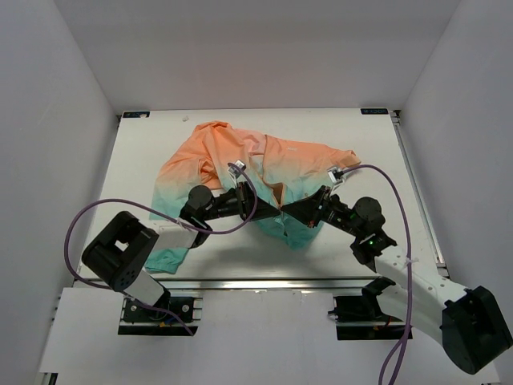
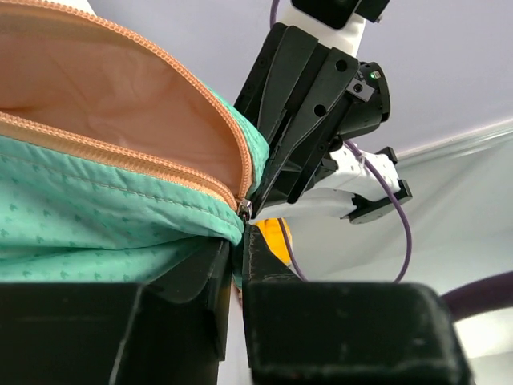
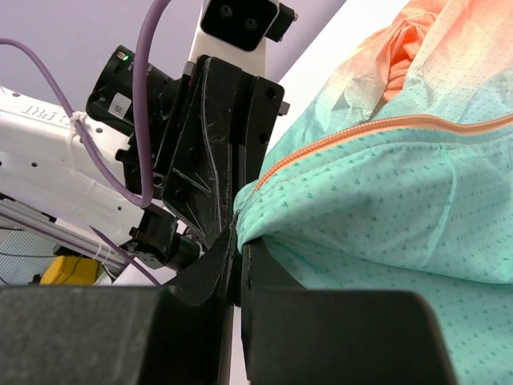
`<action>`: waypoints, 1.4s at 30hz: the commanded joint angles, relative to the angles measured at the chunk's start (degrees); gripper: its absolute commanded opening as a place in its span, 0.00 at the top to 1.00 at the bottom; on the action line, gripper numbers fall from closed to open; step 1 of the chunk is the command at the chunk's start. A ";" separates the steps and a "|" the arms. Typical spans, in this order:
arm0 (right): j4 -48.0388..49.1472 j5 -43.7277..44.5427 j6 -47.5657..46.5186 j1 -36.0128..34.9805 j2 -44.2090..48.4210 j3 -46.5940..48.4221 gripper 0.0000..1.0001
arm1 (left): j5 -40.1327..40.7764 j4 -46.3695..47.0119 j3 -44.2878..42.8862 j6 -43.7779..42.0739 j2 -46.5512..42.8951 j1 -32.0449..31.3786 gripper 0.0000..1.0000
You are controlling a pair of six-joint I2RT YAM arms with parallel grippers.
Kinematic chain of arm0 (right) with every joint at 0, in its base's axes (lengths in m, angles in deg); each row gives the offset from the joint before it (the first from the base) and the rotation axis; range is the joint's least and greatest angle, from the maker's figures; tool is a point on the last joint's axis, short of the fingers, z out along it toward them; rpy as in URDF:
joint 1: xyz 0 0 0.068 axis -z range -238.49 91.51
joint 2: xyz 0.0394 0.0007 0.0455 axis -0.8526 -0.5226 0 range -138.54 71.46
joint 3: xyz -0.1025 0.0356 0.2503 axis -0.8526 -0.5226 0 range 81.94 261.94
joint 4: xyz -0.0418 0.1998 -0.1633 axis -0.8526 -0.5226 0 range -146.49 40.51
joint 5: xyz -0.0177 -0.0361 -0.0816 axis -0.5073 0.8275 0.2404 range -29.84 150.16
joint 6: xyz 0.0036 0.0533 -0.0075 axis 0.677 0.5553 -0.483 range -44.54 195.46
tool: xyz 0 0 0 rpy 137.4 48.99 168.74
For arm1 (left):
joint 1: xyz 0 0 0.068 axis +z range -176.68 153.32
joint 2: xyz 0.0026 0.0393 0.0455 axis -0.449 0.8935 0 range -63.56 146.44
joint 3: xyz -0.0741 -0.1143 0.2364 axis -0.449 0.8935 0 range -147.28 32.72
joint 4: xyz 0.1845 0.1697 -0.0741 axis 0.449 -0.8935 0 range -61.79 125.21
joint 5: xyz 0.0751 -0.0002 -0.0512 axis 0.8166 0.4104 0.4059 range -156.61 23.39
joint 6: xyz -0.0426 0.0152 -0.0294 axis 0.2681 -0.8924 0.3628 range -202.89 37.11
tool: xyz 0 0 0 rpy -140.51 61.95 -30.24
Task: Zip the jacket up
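Note:
The jacket (image 1: 232,160) lies crumpled on the white table (image 1: 385,160), orange at the back and teal at the near hem. My left gripper (image 1: 268,207) and right gripper (image 1: 295,210) meet tip to tip at the bottom of its front opening. In the left wrist view my left gripper (image 2: 240,241) is shut on the teal hem just under the zipper slider (image 2: 244,210). The two orange rows of teeth (image 2: 160,60) spread apart above it. In the right wrist view my right gripper (image 3: 239,241) is shut on the teal hem at the zipper's lower end (image 3: 264,178).
White walls close in the table on three sides. A metal rail (image 1: 272,285) runs along the near edge by the arm bases. Purple cables (image 1: 80,224) loop from both arms. A small white item (image 1: 186,118) lies at the back edge.

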 commanded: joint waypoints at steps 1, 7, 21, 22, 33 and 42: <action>0.08 1.11 -1.11 0.02 0.79 -0.21 1.00 | -2.16 8.68 0.42 2.17 -0.82 -0.12 0.81; -2.82 2.69 -3.22 0.02 2.10 0.66 1.00 | -2.07 9.04 2.35 2.00 -1.70 -0.12 0.68; -1.25 0.76 -2.34 0.02 1.31 1.63 1.00 | -3.30 3.59 -0.28 -0.98 -1.00 -0.12 0.93; -1.24 0.67 -2.26 0.02 1.23 1.72 1.00 | -3.48 2.98 -0.37 -1.25 -1.17 -0.12 1.00; -16.41 1.90 -9.18 0.02 2.10 6.89 0.79 | 2.14 -15.90 0.25 -12.40 -11.53 -0.12 1.00; -32.61 2.43 -16.75 0.02 4.21 11.74 0.37 | 8.48 -44.05 -4.94 -22.26 -20.42 -0.12 1.00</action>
